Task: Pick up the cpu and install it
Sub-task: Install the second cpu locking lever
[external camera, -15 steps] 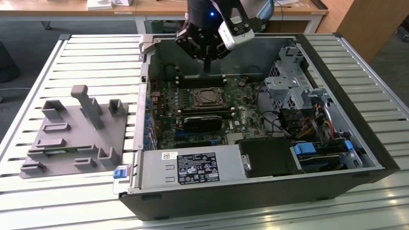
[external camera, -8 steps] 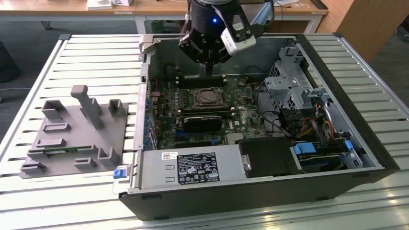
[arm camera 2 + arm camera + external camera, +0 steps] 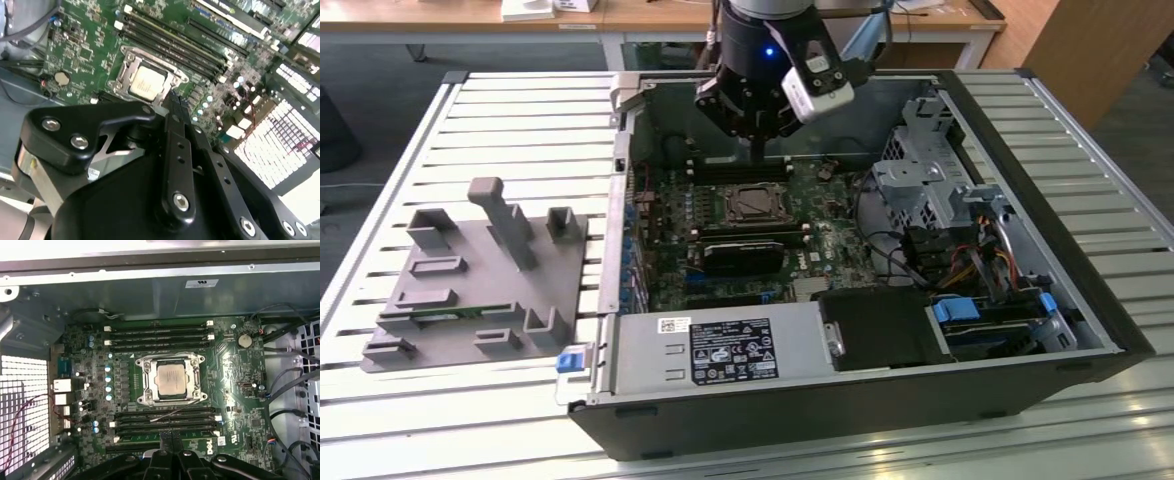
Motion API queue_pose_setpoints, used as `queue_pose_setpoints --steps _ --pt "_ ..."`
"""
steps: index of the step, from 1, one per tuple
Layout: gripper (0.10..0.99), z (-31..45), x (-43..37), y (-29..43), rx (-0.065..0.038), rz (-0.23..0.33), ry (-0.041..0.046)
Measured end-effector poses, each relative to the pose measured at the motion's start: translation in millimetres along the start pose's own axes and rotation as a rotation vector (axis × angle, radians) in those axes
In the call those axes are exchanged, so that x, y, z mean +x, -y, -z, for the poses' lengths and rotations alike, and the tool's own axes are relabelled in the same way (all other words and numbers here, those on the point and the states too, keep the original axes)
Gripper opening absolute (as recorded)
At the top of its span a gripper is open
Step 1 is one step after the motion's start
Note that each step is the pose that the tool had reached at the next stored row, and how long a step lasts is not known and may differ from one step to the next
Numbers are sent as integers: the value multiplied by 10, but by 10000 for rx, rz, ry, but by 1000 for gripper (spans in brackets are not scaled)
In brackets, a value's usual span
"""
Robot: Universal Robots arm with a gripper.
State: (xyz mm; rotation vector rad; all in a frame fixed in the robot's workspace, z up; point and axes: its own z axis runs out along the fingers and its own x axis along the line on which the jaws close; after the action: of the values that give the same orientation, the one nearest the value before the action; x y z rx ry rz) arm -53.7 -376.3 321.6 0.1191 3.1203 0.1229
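The cpu point(image 3: 754, 203) point(image 3: 147, 82) point(image 3: 170, 379), a small square chip with a silvery top, lies flat in the metal-framed socket point(image 3: 145, 380) on the green motherboard inside the open computer case point(image 3: 1101, 300). My gripper point(image 3: 755, 152) point(image 3: 173, 100) point(image 3: 167, 436) hangs above the board, a short way off the socket and over the memory slots. Its black fingers point(image 3: 175, 130) are pressed together with nothing between them. It does not touch the cpu.
A grey part holder point(image 3: 467, 280) stands on the slatted table at the exterior view's left. Inside the case are a black card point(image 3: 740, 255), the power supply point(image 3: 720, 350), a metal drive cage point(image 3: 934, 180) and loose cables point(image 3: 290, 390).
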Motion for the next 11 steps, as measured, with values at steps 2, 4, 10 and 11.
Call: queue_pose_setpoints --steps 2,4,10,11 --pt "106 -37 -17 -6 0 -1 -4" --pt "106 -73 -35 -12 1 -2 -12" --pt "106 -184 -44 -9 1 -3 -22" --pt "106 -202 -45 -8 2 -3 -22"
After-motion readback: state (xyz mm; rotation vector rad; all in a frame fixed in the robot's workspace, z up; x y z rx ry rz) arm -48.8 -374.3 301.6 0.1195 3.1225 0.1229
